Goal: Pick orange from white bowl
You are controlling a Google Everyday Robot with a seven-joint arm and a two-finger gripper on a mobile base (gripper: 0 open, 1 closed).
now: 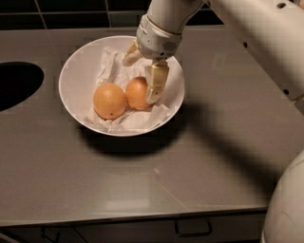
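The white bowl (76, 71), lined with crumpled white paper, sits on the grey counter and holds two fruits. The orange (136, 93), deeper reddish, lies right of centre. A paler orange with a small dark dot (109, 100) touches it on the left. My gripper (139, 80) reaches down into the bowl over the reddish orange. It is open. One finger (156, 84) lies along the orange's right side. The other finger (129, 56) is behind the orange, over the paper. The wrist is clear of the orange's top.
A dark round opening (16, 83) is sunk in the counter at the left. A dark tiled wall (71, 12) runs behind. The counter's front edge with a drawer handle (192, 230) is at the bottom. My white arm crosses the upper right.
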